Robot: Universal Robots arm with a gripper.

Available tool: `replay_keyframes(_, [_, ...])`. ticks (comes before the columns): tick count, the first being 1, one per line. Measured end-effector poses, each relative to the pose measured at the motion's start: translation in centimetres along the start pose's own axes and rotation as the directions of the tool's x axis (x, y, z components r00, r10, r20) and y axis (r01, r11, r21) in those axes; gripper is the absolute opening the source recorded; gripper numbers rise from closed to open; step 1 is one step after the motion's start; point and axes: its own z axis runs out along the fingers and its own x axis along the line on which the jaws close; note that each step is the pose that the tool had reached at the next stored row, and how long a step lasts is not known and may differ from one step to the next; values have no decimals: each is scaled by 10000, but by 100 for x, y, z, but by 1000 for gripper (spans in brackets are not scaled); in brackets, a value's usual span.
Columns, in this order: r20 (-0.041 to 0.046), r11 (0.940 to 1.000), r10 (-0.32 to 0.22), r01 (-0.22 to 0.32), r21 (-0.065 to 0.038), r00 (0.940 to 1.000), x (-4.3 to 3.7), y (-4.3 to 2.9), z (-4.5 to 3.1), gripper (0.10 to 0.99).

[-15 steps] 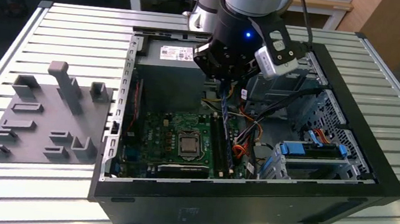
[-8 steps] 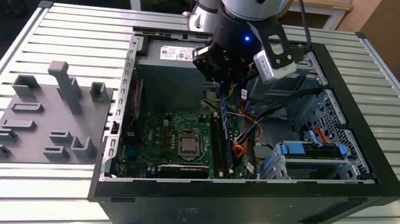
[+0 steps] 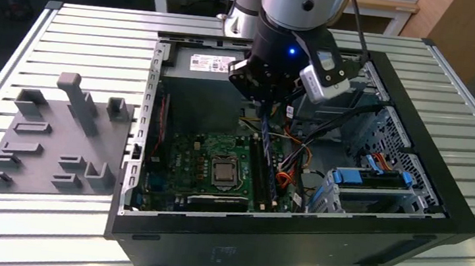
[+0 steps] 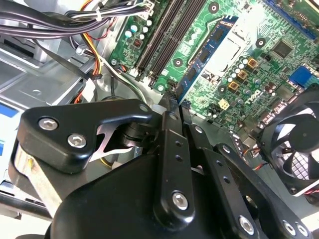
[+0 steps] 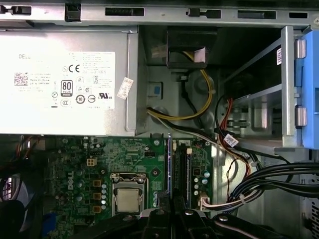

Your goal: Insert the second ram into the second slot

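My gripper hangs inside the open computer case and is shut on the second ram, a thin blue board with dark chips. In the first wrist view the ram shows edge-on, running out from the gripper. It is held above the green motherboard, just beside the black memory slots on the side of the processor socket. The slots lie as parallel dark strips. Which one is the second slot, I cannot tell. The black fingers clamp the stick's near end.
A cable bundle and a drive cage with blue brackets lie beside the slots. The power supply fills the case's far left corner. A fan sits near the board. A grey fixture plate rests on the slatted table at the exterior view's left.
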Motion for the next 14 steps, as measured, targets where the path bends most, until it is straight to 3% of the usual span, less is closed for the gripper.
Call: replay_keyframes(14, [0,10000,0,0,0,10000,0,-23,113,137])
